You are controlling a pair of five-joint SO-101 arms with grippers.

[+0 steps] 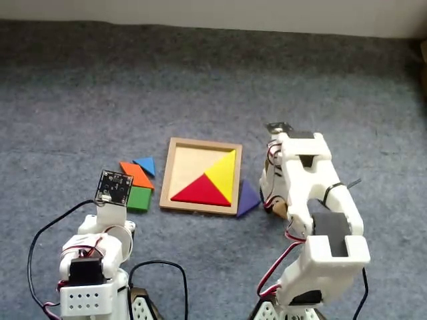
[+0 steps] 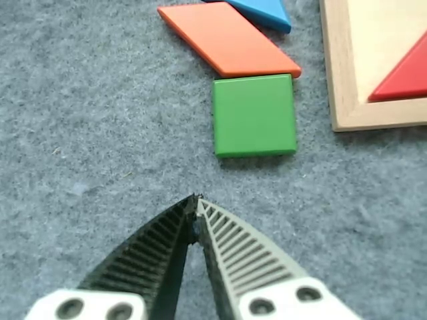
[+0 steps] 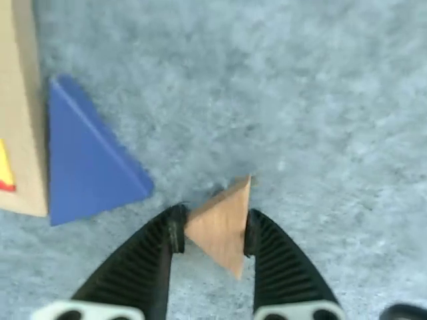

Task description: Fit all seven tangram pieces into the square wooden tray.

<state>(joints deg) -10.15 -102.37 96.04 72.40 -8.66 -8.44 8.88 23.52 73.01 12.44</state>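
- Right gripper (image 3: 213, 221): jaws set narrow, pinching a small tan triangle (image 3: 225, 212) by two of its edges. One corner pokes out ahead of the fingertips.
- Tray (image 1: 165, 175) sits mid-frame in the high view. A red triangle (image 1: 199, 191) and a yellow triangle (image 1: 223, 175) fill its lower right half, and the upper left half is bare wood.
- Purple triangle (image 1: 247, 197) lies on the carpet against the tray's right rim, between the right arm and the tray.
- Left of the tray, close together: orange parallelogram (image 1: 136, 175), small blue triangle (image 1: 145, 164), green square (image 1: 139, 198).
- Left gripper (image 2: 195, 203): jaws closed tip to tip, nothing between them. It hangs over carpet near the green square and does not touch it.
- Step in hand, as I judge it: carry the tan triangle to the tray.
  - Lift it high enough to pass over the purple triangle and the rim.
  - The pinch is on slanted edges, so the piece may twist or squirt out; go slowly.
  - Square its edges to the free wood before letting go.
- Hard to make out:
  - Whether the tan triangle is lifted or rests on the carpet.
  - The right arm's own body covers its gripper in the high view.
  - Each wrist view catches just a strip of the tray.
  - The left wrist view cuts off the blue triangle.
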